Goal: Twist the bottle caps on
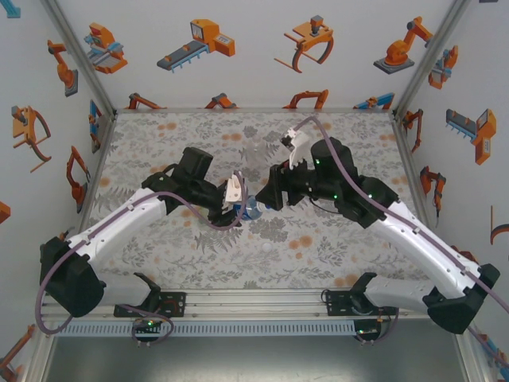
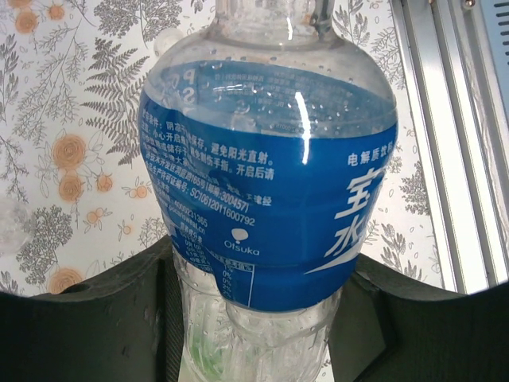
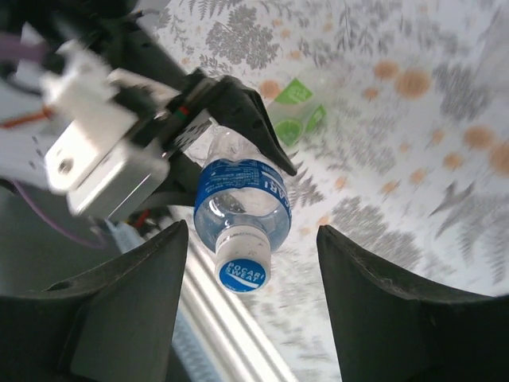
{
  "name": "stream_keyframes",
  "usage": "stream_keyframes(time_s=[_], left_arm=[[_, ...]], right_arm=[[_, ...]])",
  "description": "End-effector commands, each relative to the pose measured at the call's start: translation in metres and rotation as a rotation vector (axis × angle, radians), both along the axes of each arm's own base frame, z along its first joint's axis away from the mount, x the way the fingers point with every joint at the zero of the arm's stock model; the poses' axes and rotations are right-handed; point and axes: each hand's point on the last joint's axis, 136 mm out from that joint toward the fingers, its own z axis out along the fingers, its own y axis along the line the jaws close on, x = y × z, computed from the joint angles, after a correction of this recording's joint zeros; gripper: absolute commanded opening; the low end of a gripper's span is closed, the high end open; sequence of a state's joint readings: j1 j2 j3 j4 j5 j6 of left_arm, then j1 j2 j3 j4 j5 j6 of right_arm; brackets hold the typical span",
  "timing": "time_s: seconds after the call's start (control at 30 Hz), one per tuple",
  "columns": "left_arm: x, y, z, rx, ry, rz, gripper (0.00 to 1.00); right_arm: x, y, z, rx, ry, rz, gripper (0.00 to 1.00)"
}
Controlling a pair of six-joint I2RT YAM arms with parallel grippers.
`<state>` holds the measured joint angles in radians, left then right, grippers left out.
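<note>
Dead centre of the table (image 1: 342, 239), the blue-label bottle (image 2: 270, 191) is held off the floral cloth, neck pointing toward three o'clock in the top view. The left gripper (image 1: 241, 208) comes in from nine o'clock and is clamped around the bottle's lower body; its dark fingers (image 2: 87, 334) hug both sides in the left wrist view.

Now the cap (image 3: 242, 272): blue top, white lettering, sitting square on the neck with no gap visible beneath it. It looks screwed down, though how tight I can't judge from here. The right gripper (image 3: 249, 239) faces it head-on from three o'clock, jaws standing apart, one at nine and one at three of the cap, daylight on both sides, touching nothing.

So call this bottle capped, or very nearly. What's left? The green-tinted bottle (image 3: 296, 107) lies on the cloth at one o'clock of the held bottle in the right wrist view, blurred; whether it wears a cap I can't tell. I'd judge the job roughly a third done, with this cap to be gripped again next.
</note>
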<state>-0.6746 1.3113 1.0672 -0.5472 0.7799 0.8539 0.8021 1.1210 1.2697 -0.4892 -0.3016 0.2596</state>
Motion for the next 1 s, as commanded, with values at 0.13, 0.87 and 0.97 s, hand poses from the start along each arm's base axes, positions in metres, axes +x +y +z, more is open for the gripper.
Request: stream_keyframes(time_s=[0.13,0.87,0.97], left_arm=[[-0.011,-0.004,0.017,-0.050,-0.017,-0.061,0.02],[-0.023,-0.005,0.014,-0.025,-0.011,-0.107,0.02],[-0.023,-0.005,0.014,-0.026,-0.009,-0.106,0.02]], right_arm=[[-0.071,0.006,0.018,-0.076,-0.612,0.590,0.62],[-0.075,0.005,-0.030,-0.157,-0.696,0.697,0.42],[-0.074,0.007,-0.027,-0.137,-0.693,0.681,0.25]])
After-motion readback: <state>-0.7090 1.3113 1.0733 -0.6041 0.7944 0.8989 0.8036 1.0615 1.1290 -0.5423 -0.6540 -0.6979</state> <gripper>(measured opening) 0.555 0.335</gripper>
